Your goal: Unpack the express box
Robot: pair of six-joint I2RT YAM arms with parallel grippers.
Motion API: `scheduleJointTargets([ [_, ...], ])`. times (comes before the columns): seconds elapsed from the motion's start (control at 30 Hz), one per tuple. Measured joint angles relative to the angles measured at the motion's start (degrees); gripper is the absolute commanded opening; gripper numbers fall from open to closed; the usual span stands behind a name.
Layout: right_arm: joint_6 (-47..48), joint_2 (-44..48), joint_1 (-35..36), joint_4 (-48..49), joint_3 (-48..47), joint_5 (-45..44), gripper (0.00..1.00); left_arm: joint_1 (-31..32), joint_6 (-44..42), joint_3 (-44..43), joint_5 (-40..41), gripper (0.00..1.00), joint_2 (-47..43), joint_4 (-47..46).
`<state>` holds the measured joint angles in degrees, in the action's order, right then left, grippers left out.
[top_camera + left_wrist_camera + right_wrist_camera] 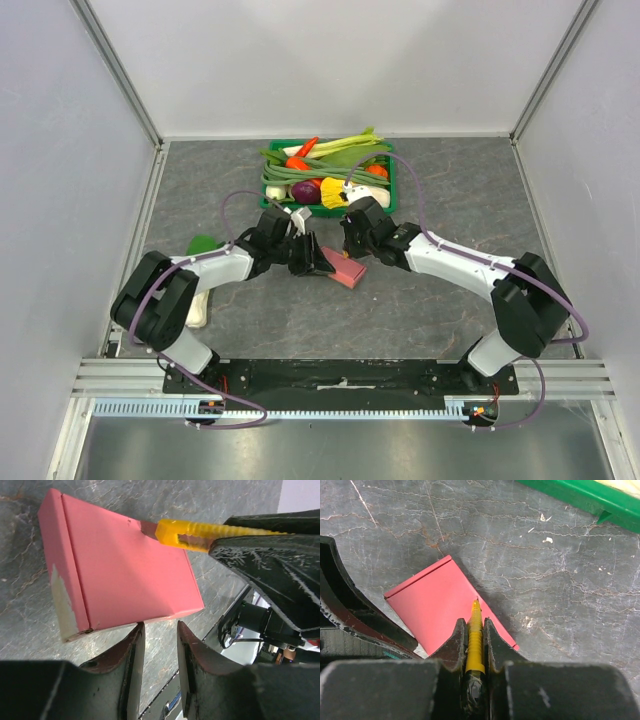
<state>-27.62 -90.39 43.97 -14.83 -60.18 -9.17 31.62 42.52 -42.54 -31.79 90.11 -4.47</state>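
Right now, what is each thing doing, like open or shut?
Box: shut, flat on the table.
Knife: blade out, tip on the box.
Right gripper: shut on the knife.
Left gripper: open, empty, beside the box.
Crate: full of vegetables.

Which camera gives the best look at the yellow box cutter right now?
Left wrist: it shows the yellow box cutter side-on, its tip against the express box. Right wrist sees only its thin edge, clamped in the right gripper. In the top external view it is just a small yellow spot.
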Motion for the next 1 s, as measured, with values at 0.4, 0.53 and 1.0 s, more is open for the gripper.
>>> scheduleJointTargets([
  [0.4, -0.39, -1.95, -0.48, 0.50, -0.48, 0.39, 0.00, 0.35, -0.17, -7.17, -1.07, 0.38, 2.21, 0.04],
  [0.53, -1.40, -2.71, -0.24, -0.04, -0.72, 2.23, 0.00, 0.28, -0.68, -9.49, 0.63, 0.38, 3.72, 0.33],
  [1.0, -2.49, -3.32, -0.24, -4.61, -3.32, 0.52, 0.00, 0.48, -1.60, -11.08, 1.42, 0.38, 4.15, 2.67],
])
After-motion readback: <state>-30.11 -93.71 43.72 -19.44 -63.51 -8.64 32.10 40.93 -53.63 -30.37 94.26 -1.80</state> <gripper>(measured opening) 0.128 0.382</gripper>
